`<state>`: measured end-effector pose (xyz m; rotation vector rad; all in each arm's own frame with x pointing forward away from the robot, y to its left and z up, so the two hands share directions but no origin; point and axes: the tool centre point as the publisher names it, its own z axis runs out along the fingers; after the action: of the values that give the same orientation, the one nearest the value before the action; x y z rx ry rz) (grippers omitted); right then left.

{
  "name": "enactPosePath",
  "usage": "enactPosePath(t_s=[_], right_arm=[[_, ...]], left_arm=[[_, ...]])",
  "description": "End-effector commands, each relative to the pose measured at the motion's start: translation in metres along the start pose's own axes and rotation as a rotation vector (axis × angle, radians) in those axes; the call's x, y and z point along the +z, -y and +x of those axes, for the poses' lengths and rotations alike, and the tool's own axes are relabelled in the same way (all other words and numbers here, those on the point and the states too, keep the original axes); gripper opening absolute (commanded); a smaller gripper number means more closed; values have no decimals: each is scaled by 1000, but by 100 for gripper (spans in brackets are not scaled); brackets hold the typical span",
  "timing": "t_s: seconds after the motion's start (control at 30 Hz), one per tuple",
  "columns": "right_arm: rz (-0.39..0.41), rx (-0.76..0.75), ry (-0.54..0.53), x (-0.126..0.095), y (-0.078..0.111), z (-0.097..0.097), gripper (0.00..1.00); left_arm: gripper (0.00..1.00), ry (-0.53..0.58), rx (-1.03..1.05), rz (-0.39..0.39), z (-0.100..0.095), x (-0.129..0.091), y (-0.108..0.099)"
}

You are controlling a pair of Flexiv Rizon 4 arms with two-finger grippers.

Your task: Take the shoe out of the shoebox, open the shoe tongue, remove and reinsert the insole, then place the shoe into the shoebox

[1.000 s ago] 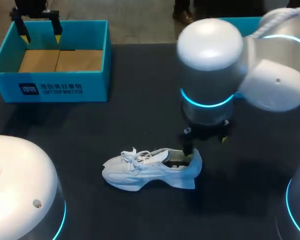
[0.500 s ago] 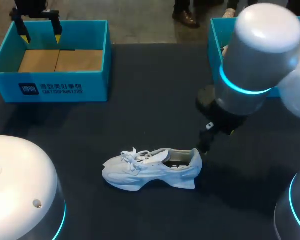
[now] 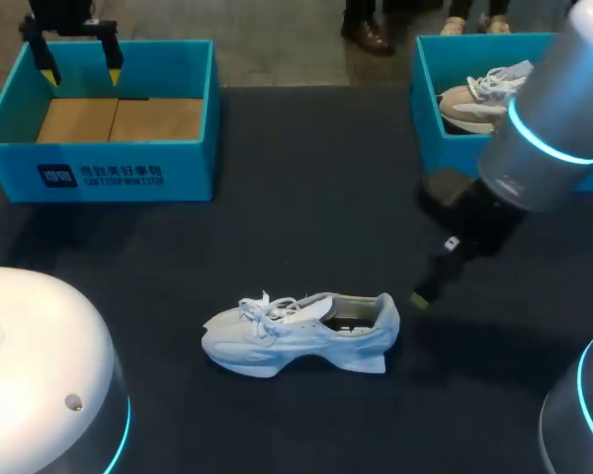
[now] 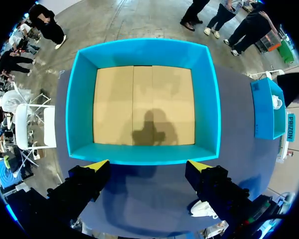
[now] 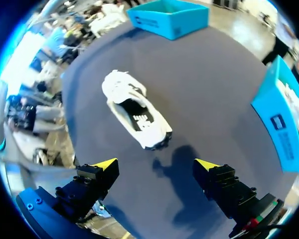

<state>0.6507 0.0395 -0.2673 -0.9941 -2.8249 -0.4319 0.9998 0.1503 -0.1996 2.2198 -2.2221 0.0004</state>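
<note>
While the white lace-up sneaker point(image 3: 301, 331) stood on its sole on the dark matte tabletop point(image 3: 277, 197), outside both boxes, its toe pointed to the robot's left and its heel to the right. From the right wrist view, its open mouth showed a dark insole point(image 5: 138, 118) with small white print too fine to make out. Its upper looked smooth, with loose white laces bunched over the tongue.

At the far left corner sat a teal cardboard shoebox point(image 3: 196, 148), rectangular and lidless. Its near wall carried a black logo and a line of dark print. Inside it was only a tan cardboard floor point(image 4: 143, 104). The left arm's fingers point(image 3: 113, 61), black with yellow tips, hung wide apart above this box and gripped nothing.

A second teal shoebox point(image 3: 427, 109) stood at the far right, with a black logo on its outer wall in the right wrist view. It held another pale sneaker point(image 3: 479, 99), greyish with white laces.

The right arm's fingers point(image 3: 422, 296) hovered just beyond the white sneaker's heel, apart from it. In the right wrist view these fingers point(image 5: 103, 164) were spread wide with nothing between them, and the sneaker point(image 5: 136, 115) lay ahead of them on the tabletop.
</note>
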Motion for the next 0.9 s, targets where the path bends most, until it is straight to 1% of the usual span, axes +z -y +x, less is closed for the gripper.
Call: enactPosePath(t_s=[0.03, 0.1, 0.17, 0.27, 0.3, 0.33, 0.73, 0.77, 0.8, 0.87, 0.9], right_arm=[[-451, -198, -150, -6, 22, -5, 100], [-468, -237, -122, -6, 24, -5, 100], [-555, -306, -121, -4, 26, -6, 100], [-602, -330, -81, 0, 28, -8, 100], [-604, -307, -62, 6, 27, -11, 100], [-571, -272, -72, 11, 25, -14, 100], [-571, -272, -72, 11, 25, -14, 100], [-563, -294, -55, 11, 23, -14, 100], [-568, -318, -47, 13, 22, -15, 100], [-636, -354, -72, 18, 25, -21, 100], [-651, -357, -80, 22, 27, -25, 100]], left_arm=[[100, 0, 0, 0, 0, 0, 0], [100, 0, 0, 0, 0, 0, 0], [100, 0, 0, 0, 0, 0, 0], [100, 0, 0, 0, 0, 0, 0], [100, 0, 0, 0, 0, 0, 0], [100, 0, 0, 0, 0, 0, 0], [100, 0, 0, 0, 0, 0, 0], [100, 0, 0, 0, 0, 0, 0], [100, 0, 0, 0, 0, 0, 0], [100, 0, 0, 0, 0, 0, 0], [100, 0, 0, 0, 0, 0, 0]])
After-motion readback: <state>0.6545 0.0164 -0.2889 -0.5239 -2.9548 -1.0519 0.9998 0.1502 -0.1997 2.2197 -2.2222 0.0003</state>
